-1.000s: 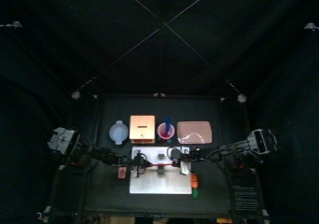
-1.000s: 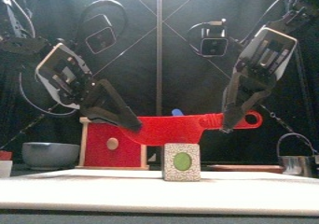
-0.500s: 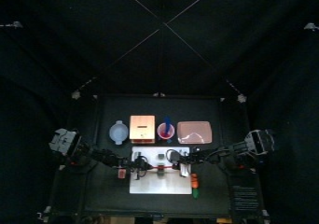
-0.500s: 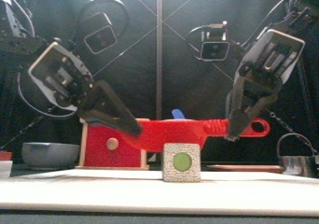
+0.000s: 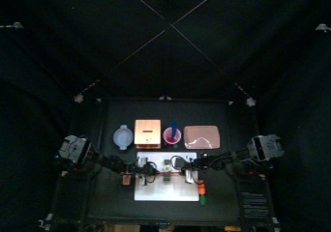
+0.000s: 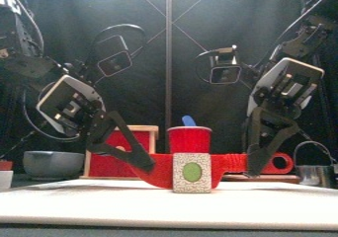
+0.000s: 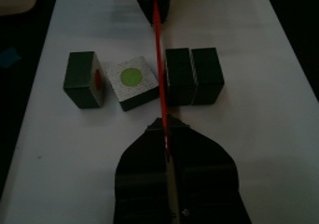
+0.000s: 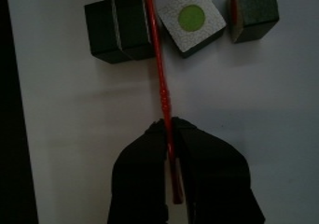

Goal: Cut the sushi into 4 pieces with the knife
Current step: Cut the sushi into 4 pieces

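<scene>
sushi roll (image 6: 193, 172): dark green blocks with speckled white faces and a green centre, in a row across the short way of the white cutting board (image 7: 237, 41), clear of its long edges. one end block (image 7: 85, 79) stands slightly apart. the next piece (image 7: 131, 78) is turned askew, green-centred face showing. two blocks (image 7: 181, 76) sit side by side, touching.

red knife (image 7: 157, 36): thin blade on edge, level and low, crossing the row between the askew piece and the pair. clamped at either end by the left end effector (image 7: 159, 125) and the right end effector (image 8: 166, 125).
</scene>
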Controlling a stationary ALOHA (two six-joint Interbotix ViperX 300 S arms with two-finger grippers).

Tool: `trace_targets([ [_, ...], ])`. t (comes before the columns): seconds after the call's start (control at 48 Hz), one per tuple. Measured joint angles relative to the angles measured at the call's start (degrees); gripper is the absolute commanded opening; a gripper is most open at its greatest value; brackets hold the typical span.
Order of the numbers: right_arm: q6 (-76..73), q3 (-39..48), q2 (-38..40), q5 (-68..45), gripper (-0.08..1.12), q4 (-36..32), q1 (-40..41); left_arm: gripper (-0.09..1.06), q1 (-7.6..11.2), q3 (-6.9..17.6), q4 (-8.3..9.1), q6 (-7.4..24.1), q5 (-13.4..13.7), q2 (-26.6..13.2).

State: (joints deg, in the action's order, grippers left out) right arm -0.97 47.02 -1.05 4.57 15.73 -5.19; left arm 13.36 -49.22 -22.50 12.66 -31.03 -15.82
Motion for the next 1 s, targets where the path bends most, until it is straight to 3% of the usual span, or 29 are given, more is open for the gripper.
trace_targets([
  [0.229,0.0,0.0,-0.4,0.0,0.09,-0.1,0.0,0.22,-0.18,0.9,-0.62,0.1,-0.1,-1.1],
  [0.604,0.0,0.1,-0.2,0.0,0.09,-1.5,1.3,0.22,-2.29,0.6,-0.26,0.2,-0.1,-0.7],
  [0.812,0.0,-0.3,0.1,0.0,0.09,-2.3,2.9,0.22,-4.66,-0.9,0.44,0.5,-0.1,1.3],
  [1.0,-0.1,-0.9,1.5,0.1,0.09,-2.5,3.4,0.22,-5.63,-2.2,1.05,1.0,0.6,4.6],
])
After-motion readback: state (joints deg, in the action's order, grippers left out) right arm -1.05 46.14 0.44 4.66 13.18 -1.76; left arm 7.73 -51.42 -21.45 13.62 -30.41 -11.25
